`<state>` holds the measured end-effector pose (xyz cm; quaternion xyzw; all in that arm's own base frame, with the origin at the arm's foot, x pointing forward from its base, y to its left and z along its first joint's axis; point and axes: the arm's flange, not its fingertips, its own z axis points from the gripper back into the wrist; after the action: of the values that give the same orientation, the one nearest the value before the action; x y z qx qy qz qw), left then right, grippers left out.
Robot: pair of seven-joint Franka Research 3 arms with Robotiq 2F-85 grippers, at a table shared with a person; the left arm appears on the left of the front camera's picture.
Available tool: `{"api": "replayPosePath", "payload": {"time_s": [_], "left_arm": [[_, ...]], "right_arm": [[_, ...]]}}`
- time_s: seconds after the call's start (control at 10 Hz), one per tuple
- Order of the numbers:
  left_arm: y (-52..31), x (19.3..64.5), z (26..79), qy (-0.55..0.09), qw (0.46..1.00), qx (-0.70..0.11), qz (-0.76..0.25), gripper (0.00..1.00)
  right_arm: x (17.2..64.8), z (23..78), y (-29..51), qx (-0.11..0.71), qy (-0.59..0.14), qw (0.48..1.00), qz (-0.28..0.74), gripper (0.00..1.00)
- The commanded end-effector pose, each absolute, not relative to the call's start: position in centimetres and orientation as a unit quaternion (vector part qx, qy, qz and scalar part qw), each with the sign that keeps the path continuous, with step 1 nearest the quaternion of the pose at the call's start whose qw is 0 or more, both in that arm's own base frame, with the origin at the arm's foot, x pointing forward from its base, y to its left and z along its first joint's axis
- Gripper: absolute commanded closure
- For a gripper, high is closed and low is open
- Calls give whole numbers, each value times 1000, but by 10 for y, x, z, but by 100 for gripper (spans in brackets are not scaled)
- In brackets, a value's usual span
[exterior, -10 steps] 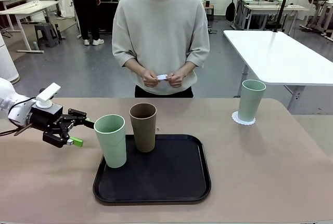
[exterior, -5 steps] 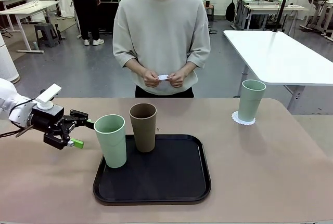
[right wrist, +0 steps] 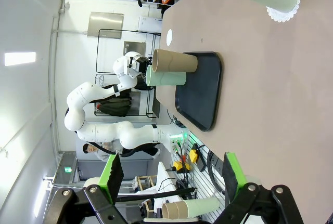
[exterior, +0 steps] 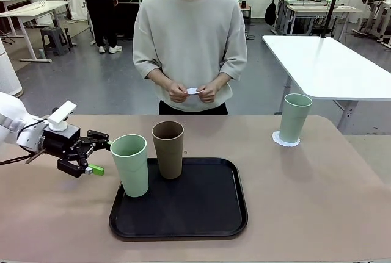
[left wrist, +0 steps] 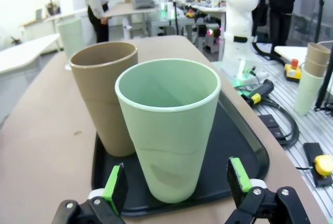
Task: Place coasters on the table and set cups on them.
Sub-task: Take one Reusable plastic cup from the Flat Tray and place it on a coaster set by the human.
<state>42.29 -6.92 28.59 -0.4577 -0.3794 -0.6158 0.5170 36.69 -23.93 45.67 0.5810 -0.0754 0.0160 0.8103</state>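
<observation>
**Two cups on the tray, one already on its coaster**

A black tray (exterior: 183, 229) lies on the near middle of the beige surface (exterior: 305, 202). At the tray's far-left corner stands a pale mint cup (exterior: 131, 165), upright and empty. Just behind it and to the right, also on the tray, stands the brown cup (exterior: 168, 150). The two cups are close together, but I cannot tell whether they touch.

Just left of the mint cup, the left gripper (exterior: 101, 157) hovers above the surface with its fingers pointing at the cup. Its jaws are spread wide and hold nothing. In the left wrist view the green pads (left wrist: 115, 187) sit on either side of the cup's lower half. I cannot tell whether either fingertip touches it.

The right gripper (right wrist: 171, 174) is also spread and empty, looking along the surface from its right end.

At the far right of the surface a second mint cup (exterior: 295, 118) stands upright on a white scalloped coaster (exterior: 285, 141), well apart from the tray.

Beyond the far edge a person stands with both hands (exterior: 206, 94) held together at waist height, pinching another white coaster (exterior: 192, 91) between them.
</observation>
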Motion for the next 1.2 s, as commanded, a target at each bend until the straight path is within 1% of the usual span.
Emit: {"api": "replayPosePath", "payload": {"time_s": [0.0, 0.5, 1.1], "left_arm": [[-79, 427, 276, -403, 506, -450, -616, 0], [-93, 432, 266, -394, 501, -460, -618, 0], [-98, 444, 251, -404, 470, -475, -624, 0]], "right_arm": [[367, 457, -240, 581, -71, 810, 9, 0], [367, 457, -240, 581, -71, 810, 9, 0], [367, 457, -240, 581, -71, 810, 9, 0]]}}
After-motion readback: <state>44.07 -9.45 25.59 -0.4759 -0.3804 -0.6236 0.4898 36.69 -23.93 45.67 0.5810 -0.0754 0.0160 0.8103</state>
